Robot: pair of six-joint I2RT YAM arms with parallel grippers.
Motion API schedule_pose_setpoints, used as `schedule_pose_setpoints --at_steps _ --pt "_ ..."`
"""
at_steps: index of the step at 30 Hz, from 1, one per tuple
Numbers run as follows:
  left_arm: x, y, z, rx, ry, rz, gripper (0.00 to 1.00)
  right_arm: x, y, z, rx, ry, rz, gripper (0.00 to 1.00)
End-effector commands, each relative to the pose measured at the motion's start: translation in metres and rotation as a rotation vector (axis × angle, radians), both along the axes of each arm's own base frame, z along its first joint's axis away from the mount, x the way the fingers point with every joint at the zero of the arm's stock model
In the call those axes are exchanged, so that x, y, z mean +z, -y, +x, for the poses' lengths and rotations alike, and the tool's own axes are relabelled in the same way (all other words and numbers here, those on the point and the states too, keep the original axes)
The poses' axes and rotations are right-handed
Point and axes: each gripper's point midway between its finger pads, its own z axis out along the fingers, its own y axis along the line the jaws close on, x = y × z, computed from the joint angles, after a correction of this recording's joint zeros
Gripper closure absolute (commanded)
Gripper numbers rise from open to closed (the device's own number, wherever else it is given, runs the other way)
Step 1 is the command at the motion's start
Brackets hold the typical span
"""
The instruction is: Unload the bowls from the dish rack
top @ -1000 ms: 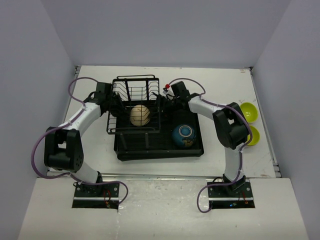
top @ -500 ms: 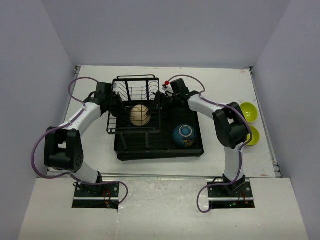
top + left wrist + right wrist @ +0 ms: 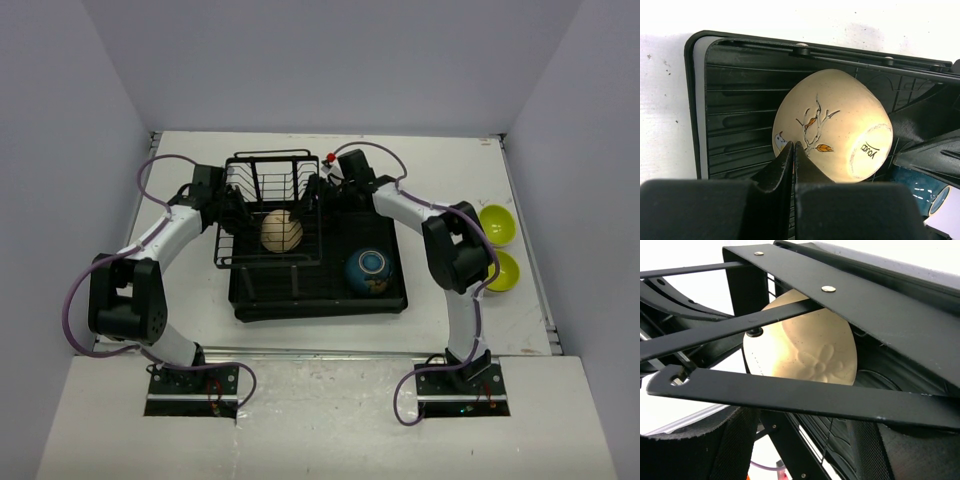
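Dish rack (image 3: 270, 215) sits mid-surface (image 3: 450, 160), its wire section over the far-left part of the black tray. Tan bowl (image 3: 281, 230) is under the wire section. Blue bowl (image 3: 369, 270) is on the tray's right part. Far lime-green bowl (image 3: 497, 225) and near lime-green bowl (image 3: 500, 270) lie just beside each other near the surface's right edge. Left hand (image 3: 232, 212) is at the rack's left side, right hand (image 3: 322, 190) at its right; the left gripper is shut, the right partly open.

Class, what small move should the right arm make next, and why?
Probably reach the open right gripper in from the side, under the bars of the dish rack, toward the cream bowl: the bars lie over the bowl, lying tilted in the rack.
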Motion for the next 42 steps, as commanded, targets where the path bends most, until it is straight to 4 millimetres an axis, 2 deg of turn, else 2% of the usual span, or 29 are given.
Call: schedule_pose_setpoints --at_steps 1,7,8,14,17,18,22,35,39,42 --pt "0.010 0.014 -0.004 -0.054 0.027 -0.019 1.00 -0.013 0.000 0.004 -0.015 -0.020 -0.015 0.33" --pt "0.009 0.015 -0.003 -0.060 0.025 -0.024 1.00 -0.020 0.001 0.002 -0.015 -0.022 -0.019 0.33" --pt "0.010 0.015 -0.002 -0.059 0.026 -0.023 1.00 -0.016 0.000 0.002 -0.016 -0.005 -0.012 0.33" --pt "0.010 0.015 -0.002 -0.059 0.024 -0.020 1.00 -0.021 0.003 -0.007 -0.013 -0.021 0.020 0.31" --pt "0.011 0.015 -0.001 -0.063 0.028 -0.020 1.00 -0.027 0.005 -0.007 -0.026 -0.024 0.006 0.27" --pt "0.010 0.016 -0.002 -0.066 0.026 -0.020 1.00 -0.028 0.005 -0.006 -0.028 -0.021 0.005 0.23" --pt "0.008 0.015 -0.002 -0.066 0.021 -0.017 1.00 -0.030 0.005 -0.006 -0.036 -0.018 0.006 0.20" --pt "0.012 0.017 0.000 -0.070 0.030 -0.026 0.99 -0.036 0.020 -0.012 -0.078 0.024 -0.118 0.16" --pt "0.014 0.016 0.000 -0.070 0.030 -0.025 0.95 -0.037 0.018 -0.011 -0.080 0.015 -0.132 0.15" --pt "0.014 0.016 0.000 -0.072 0.029 -0.025 0.92 -0.046 0.018 -0.011 -0.087 -0.018 -0.159 0.15"
